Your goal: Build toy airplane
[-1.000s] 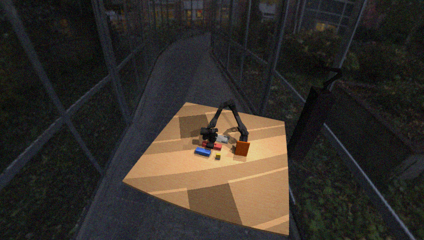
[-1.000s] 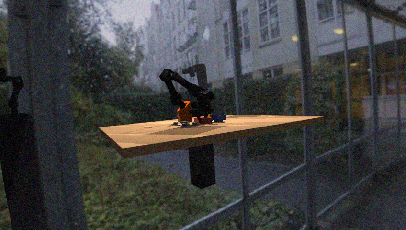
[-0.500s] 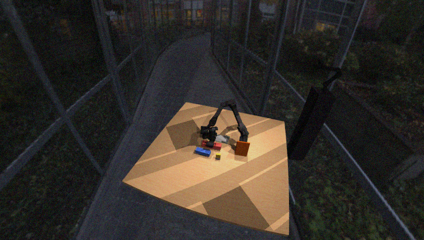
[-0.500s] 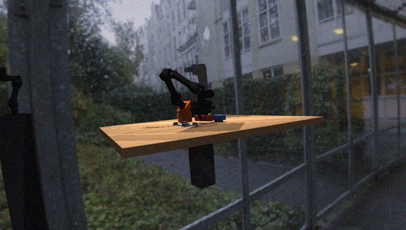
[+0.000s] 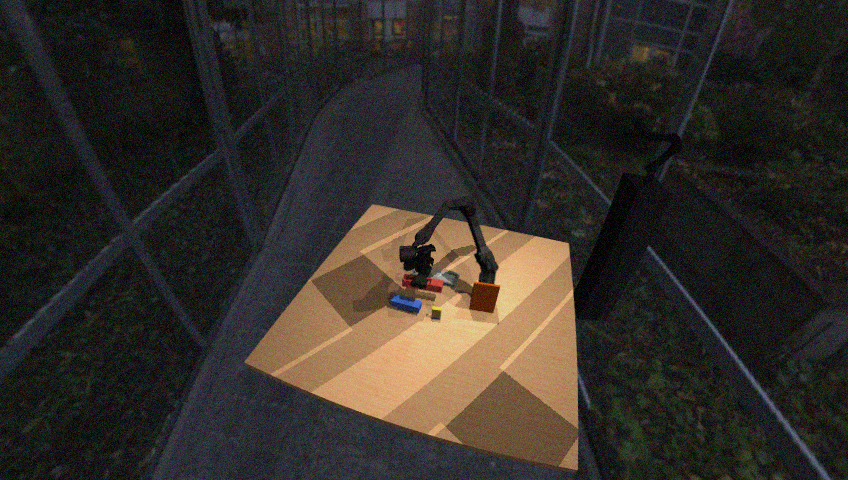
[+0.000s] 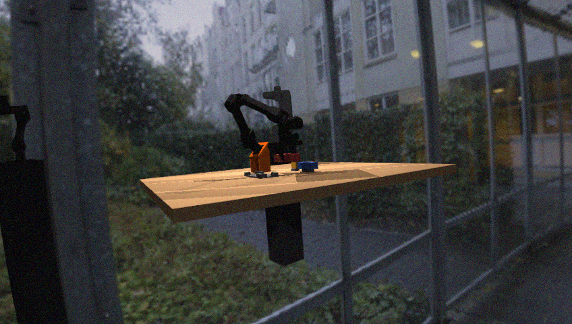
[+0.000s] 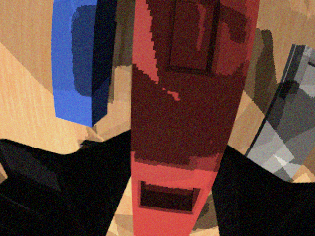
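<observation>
My gripper (image 5: pixel 420 282) (image 7: pixel 175 136) is shut on the red fuselage (image 5: pixel 433 285) (image 6: pixel 292 156) (image 7: pixel 182 118), which is raised a little above the table, with its shadow beneath. The wrist view shows its two rectangular sockets facing up, one beyond the fingers and one between them. The blue wing (image 5: pixel 405 303) (image 6: pixel 307 165) (image 7: pixel 64 64) lies beside the fuselage. The small yellow tail fin (image 5: pixel 436 311) (image 6: pixel 294 165) is near the wing's end. The grey jig (image 5: pixel 451 278) (image 6: pixel 260 175) (image 7: pixel 298 105) lies on the other side of the fuselage, with no part in it.
An upright orange block (image 5: pixel 484 297) (image 6: pixel 263 160) stands near the arm's base, to the right of the parts in the top view. The wooden table (image 5: pixel 416 362) (image 6: pixel 224 192) carries patchy shadows. A dark pillar (image 5: pixel 618 237) stands beyond the table's right edge in that view.
</observation>
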Controlling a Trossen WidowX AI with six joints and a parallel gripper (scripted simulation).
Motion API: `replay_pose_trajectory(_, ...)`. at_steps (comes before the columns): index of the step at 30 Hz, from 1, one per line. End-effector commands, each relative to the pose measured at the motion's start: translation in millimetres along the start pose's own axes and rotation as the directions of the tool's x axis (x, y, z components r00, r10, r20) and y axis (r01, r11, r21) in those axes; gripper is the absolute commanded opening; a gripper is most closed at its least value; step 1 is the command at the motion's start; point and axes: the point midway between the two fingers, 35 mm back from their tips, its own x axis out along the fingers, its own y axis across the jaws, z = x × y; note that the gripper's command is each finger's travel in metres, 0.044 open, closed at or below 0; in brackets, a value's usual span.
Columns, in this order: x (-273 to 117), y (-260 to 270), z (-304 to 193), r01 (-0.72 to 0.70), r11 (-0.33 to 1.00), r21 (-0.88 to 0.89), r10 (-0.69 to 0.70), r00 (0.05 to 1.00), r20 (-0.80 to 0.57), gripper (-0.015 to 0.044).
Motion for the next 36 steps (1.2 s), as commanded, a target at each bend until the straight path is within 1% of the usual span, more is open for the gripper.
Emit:
replay_pose_trajectory(1, -17, 0, 2, -0.004, 1.000, 0.010, 0.004, 1.000, 0.011, 0.0000)
replay_pose_trajectory(19, -68, -5, -6, 0.035, 0.999, 0.040, -0.035, 0.999, -0.003, 0.0000)
replay_pose_trajectory(23, -68, -7, -5, 0.034, 0.999, 0.041, -0.034, 0.999, -0.003, 0.0000)
replay_pose_trajectory(36, -52, -42, -3, 0.007, 0.999, 0.054, -0.006, 1.000, -0.005, 0.0000)
